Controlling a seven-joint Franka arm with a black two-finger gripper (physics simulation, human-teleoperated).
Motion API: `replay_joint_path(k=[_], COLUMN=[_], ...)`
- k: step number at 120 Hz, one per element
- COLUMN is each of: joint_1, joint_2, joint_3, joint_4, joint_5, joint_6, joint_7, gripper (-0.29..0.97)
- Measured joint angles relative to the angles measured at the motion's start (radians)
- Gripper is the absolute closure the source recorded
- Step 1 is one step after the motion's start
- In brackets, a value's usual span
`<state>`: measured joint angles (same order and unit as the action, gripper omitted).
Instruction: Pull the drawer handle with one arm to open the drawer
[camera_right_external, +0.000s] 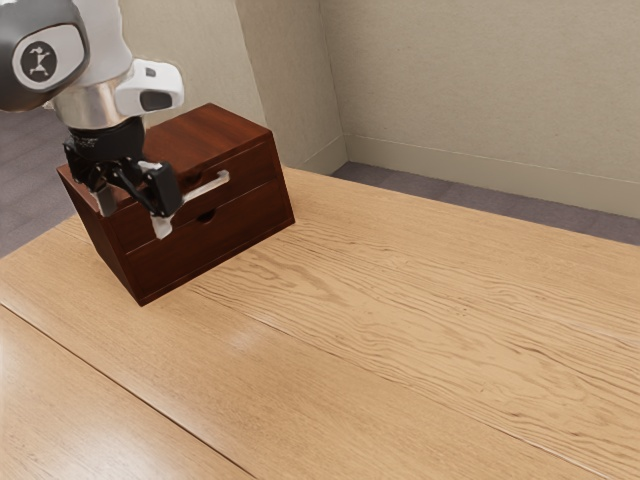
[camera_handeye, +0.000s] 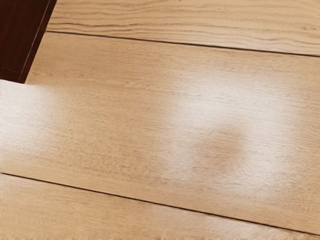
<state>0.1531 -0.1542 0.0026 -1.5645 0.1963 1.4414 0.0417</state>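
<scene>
The drawer handle (camera_right_external: 206, 186), a pale bar, is lying across the front of the upper drawer (camera_right_external: 250, 165) of a dark red-brown wooden cabinet (camera_right_external: 210, 130). The drawer front is sitting flush with the cabinet face. A second drawer front (camera_right_external: 225, 235) with a small notch in its upper edge is sitting directly below it. The cabinet is standing on the tabletop (camera_right_external: 400, 320) near its far corner, toward the exterior view's left.

The pincer (camera_right_external: 135, 215) is hovering in front of the upper drawer, at the end of the handle nearer the exterior view's left. Its two black fingers are standing apart and are gripping nothing. One finger (camera_right_external: 160, 212) is sitting just beside the handle's end. The arm (camera_right_external: 95, 95) is coming down from the exterior view's upper left.

In the wrist view, a corner of the cabinet (camera_handeye: 20, 35) is showing against the light oak planks of the tabletop (camera_handeye: 175, 125). Beige walls (camera_right_external: 480, 70) are meeting behind the cabinet.
</scene>
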Motion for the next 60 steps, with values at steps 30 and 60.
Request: replay_joint_path(k=[30,60], joint_1=[-0.008,-0.019], joint_2=[0.037,0.143], joint_3=[0.109,0.111], joint_4=[-0.093,-0.034], joint_5=[0.101,0.215], joint_6=[0.265,0.384], joint_7=[0.089,0.168], gripper=[0.0,0.0])
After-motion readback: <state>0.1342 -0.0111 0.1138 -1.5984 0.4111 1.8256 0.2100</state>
